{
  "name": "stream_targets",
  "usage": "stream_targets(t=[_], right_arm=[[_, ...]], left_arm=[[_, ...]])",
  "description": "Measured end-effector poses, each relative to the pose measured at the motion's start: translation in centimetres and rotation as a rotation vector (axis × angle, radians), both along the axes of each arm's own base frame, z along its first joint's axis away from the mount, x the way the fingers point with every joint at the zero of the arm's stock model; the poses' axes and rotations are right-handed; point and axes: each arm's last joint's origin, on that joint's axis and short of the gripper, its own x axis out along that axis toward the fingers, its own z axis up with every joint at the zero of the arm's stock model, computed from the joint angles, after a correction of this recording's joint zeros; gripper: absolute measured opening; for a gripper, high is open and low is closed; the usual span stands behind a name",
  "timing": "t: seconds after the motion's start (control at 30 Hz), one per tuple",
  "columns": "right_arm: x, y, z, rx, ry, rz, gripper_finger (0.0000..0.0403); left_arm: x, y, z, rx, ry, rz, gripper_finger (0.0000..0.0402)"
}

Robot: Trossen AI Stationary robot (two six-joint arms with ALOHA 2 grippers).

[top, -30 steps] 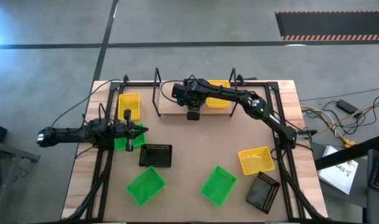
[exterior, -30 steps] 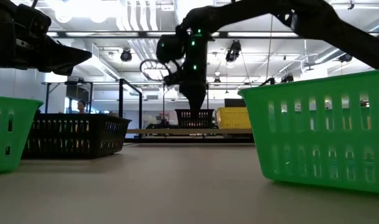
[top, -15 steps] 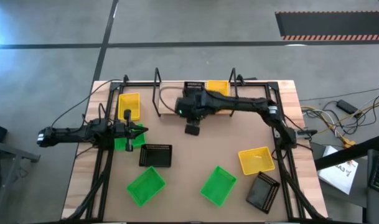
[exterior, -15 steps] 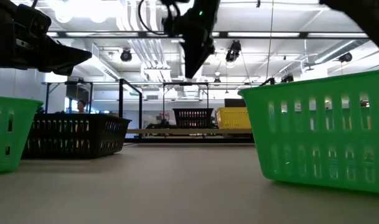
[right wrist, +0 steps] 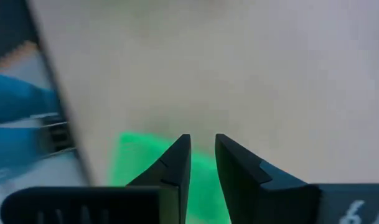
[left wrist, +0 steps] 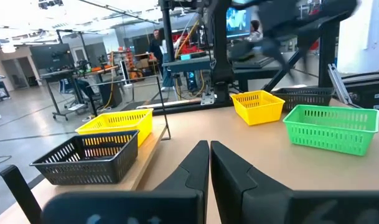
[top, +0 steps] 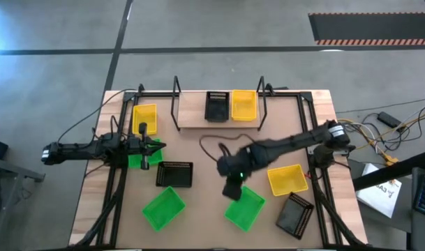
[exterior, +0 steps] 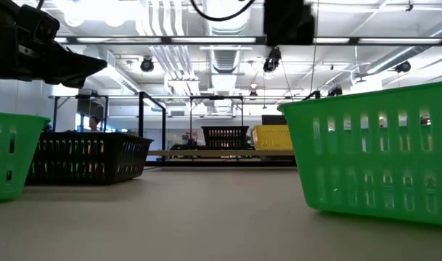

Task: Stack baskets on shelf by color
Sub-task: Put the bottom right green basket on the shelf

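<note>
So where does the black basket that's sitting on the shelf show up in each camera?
High view: black basket on the shelf, upper middle.
Low view: far back, centre.
Left wrist view: lower left, near the camera.
Right wrist view: not in it.
Shared landmark: the yellow basket beside it on the shelf, also seen in the low view and the left wrist view.

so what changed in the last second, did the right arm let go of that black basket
Yes. The right gripper left the black basket on the shelf beside the yellow basket, then swung away from the shelf toward the near side, and now hangs empty over the green basket, fingers narrowing. The left gripper stayed shut and parked; the other baskets did not move.
</note>
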Motion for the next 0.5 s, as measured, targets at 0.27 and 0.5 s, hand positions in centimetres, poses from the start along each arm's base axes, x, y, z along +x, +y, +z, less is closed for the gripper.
stream_targets(t=[0.27,0.5], right_arm=[[-1.5,7.2,-2.5,0.093,0.117,-0.075,0.0126],[-2.5,11.4,-5.4,0.076,0.191,-0.020,0.0172]], left_arm=[[0.0,0.0,0.0,0.000,0.000,0.000,0.0000],[0.0,0.0,0.0,0.000,0.001,0.000,0.0000]])
